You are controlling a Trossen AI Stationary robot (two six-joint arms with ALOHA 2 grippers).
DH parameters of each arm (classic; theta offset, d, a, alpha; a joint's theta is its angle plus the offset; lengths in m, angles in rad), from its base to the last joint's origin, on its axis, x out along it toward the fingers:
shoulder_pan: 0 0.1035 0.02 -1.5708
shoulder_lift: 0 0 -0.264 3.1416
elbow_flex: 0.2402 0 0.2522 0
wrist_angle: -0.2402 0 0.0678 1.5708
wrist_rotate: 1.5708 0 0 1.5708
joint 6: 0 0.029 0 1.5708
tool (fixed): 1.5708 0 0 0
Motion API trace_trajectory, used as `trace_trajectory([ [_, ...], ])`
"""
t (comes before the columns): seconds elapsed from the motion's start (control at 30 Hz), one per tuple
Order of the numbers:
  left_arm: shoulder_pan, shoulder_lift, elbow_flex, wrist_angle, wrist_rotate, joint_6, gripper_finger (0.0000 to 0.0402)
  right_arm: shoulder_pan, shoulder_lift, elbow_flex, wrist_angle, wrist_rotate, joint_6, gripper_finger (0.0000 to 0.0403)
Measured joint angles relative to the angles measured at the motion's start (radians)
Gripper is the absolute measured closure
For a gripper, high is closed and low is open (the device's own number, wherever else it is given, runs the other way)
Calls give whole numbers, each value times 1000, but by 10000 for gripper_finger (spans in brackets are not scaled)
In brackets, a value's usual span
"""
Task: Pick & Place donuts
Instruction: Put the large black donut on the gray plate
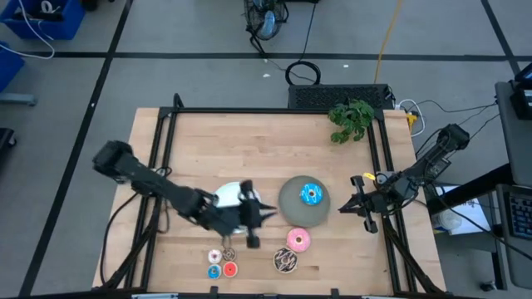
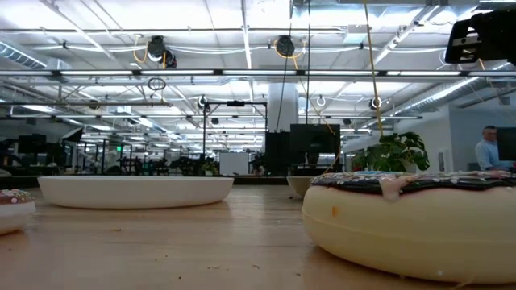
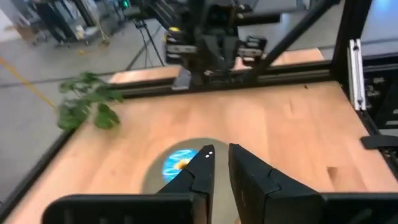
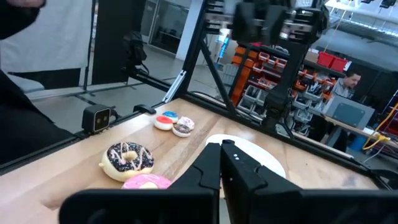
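Note:
In the high view the blue sprinkled donut (image 1: 310, 194) lies on the grey-green plate (image 1: 291, 208). The pink donut (image 1: 298, 240) and the brown drizzled donut (image 1: 286, 261) rest on the table near its front edge. The tiny white (image 1: 214, 256), brown (image 1: 229, 252), blue (image 1: 214, 271) and red (image 1: 229, 268) donuts lie left of them. My left gripper (image 1: 268, 213) hovers slightly open between the white plate (image 1: 226, 198) and the grey-green plate, pointing at the blue donut (image 3: 177, 162). My right gripper (image 1: 342, 208) is shut and empty, right of the grey-green plate.
A green plant sprig (image 1: 351, 119) lies at the table's far right corner. A black frame rail (image 1: 274, 110) borders the table. Bare wood lies across the far half (image 1: 249, 149). In the low view the brown drizzled donut (image 2: 411, 217) fills the near right. A person (image 2: 488, 149) stands beyond the table.

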Motion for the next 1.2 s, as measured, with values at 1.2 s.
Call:
trace_trajectory([
  [1.2,-67,716,694,-538,485,-285,183,0,1,0,18,3,47,402],
])
